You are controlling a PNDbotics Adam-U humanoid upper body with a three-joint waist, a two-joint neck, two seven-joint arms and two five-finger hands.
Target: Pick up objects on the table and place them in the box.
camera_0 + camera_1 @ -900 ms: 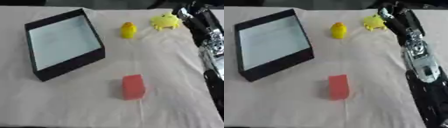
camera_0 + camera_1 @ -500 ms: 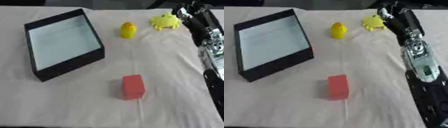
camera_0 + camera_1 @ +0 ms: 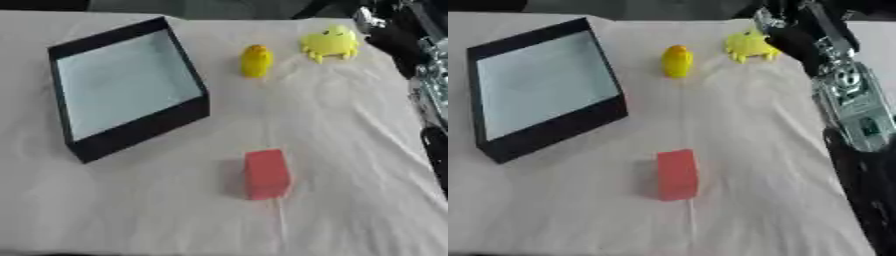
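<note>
At the table's far right corner, the right hand (image 3: 785, 30) draws back from beside the yellow toy (image 3: 748, 45); it should close squarely around the body.

Both head-mounted eye views look down at a slant, sharing the whole table (image 3: 350, 150).

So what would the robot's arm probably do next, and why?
Probably draw the right hand a bit further back from the yellow spiky toy, then come down and close round it. The hand is rising and drawing back from beside that toy at the table's far right, while the box holds nothing and the small yellow figure and red block lie untouched. Its fingers are open.
</note>
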